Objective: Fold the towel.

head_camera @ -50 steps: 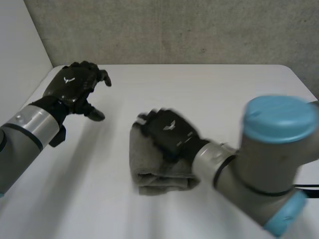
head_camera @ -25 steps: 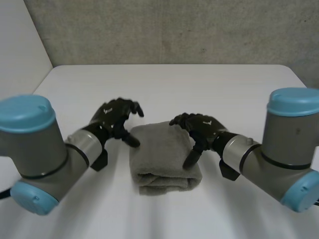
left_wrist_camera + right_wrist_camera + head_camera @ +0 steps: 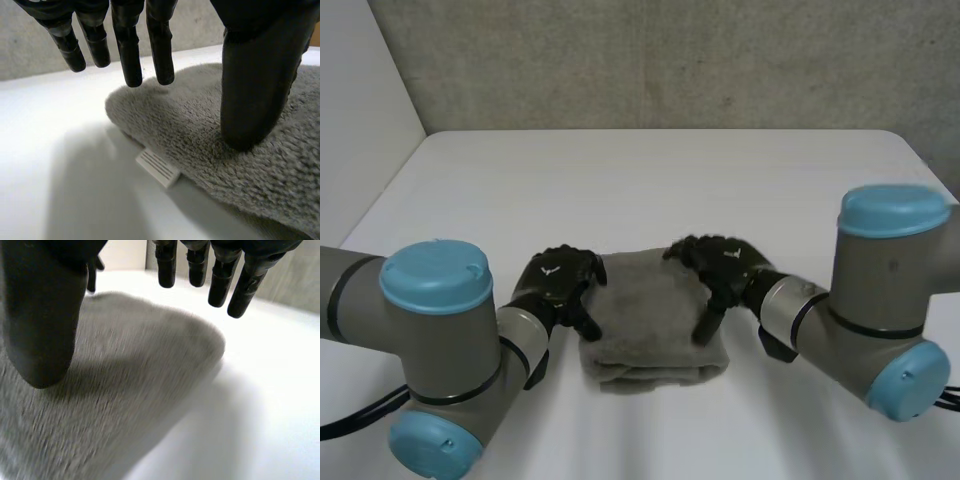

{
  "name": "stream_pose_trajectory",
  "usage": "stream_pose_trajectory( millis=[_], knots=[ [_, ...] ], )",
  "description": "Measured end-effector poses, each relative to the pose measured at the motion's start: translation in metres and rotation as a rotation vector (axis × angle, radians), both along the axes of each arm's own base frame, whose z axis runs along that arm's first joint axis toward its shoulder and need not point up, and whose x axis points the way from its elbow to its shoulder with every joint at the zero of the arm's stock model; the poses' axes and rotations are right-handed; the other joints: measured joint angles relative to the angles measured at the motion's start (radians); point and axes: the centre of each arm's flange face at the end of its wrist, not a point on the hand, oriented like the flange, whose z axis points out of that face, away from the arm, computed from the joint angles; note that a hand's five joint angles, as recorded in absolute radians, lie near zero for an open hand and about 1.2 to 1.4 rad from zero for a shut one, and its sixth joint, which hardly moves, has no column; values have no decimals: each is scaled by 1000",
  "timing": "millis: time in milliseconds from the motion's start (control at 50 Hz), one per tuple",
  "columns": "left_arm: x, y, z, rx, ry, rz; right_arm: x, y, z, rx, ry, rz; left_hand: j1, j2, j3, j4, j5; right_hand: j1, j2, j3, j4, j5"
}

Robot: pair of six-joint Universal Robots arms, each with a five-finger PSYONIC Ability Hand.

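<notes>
Okay, we see the grey towel (image 3: 655,320) folded into a thick pad, lying flat on the white counter (image 3: 650,180), on its near half and right between the two hands. In the left wrist view the towel (image 3: 200,130) has a rounded corner under the fingertips, and a small white label (image 3: 157,167) sticks out from its edge onto the counter (image 3: 60,150). The left hand (image 3: 560,285) sits at the towel's left edge: in its own wrist view the left hand (image 3: 255,75) has the thumb tip pressed down on the pile, the fingers (image 3: 127,55) hang straight above the corner without touching, so it is spread apart and clamps nothing. The right hand (image 3: 720,270) is over the towel's right side. In its own wrist view the right hand (image 3: 42,315) plants the thumb on the towel (image 3: 135,370), and its fingers (image 3: 220,287) are held straight above the edge, clear of cloth and counter (image 3: 260,390), so also spread, nothing pinched. The left arm (image 3: 440,340) and right arm (image 3: 880,290) flank the towel low at the near side, and a grey wall (image 3: 670,60) stands behind the counter.
</notes>
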Motion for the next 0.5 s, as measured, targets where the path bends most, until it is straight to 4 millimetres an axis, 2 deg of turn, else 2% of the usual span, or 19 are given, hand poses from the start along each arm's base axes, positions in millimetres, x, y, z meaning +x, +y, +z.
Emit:
stream_pose_trajectory(
  millis=[20,100,140,260,340,420,500],
  knots=[
    [0,0,2,-6,1,1,-1,0,4,-9,-4,-3,0,0,0,0,0,0,0,0,0,0],
    [3,-5,36,-101,42,20,-7,-1,42,-106,-47,-41,-10,-10,0,0,-12,0,0,0,0,0],
    [4,-6,50,-134,61,26,-10,-1,55,-138,-61,-56,-34,-35,0,0,-31,0,0,0,0,0],
    [16,-11,124,-311,177,62,-30,-8,105,-281,-104,-187,-176,-190,0,0,-191,0,0,0,0,0],
    [24,-9,156,-362,212,76,-44,-12,126,-345,-113,-290,-233,-242,0,0,-239,0,0,0,0,0],
    [28,-6,168,-355,210,85,-52,-14,135,-372,-111,-357,-263,-267,0,0,-261,0,0,0,0,0],
    [32,-7,168,-332,196,96,-58,-14,138,-370,-100,-393,-267,-271,0,0,-263,0,0,0,0,0]
  ],
)
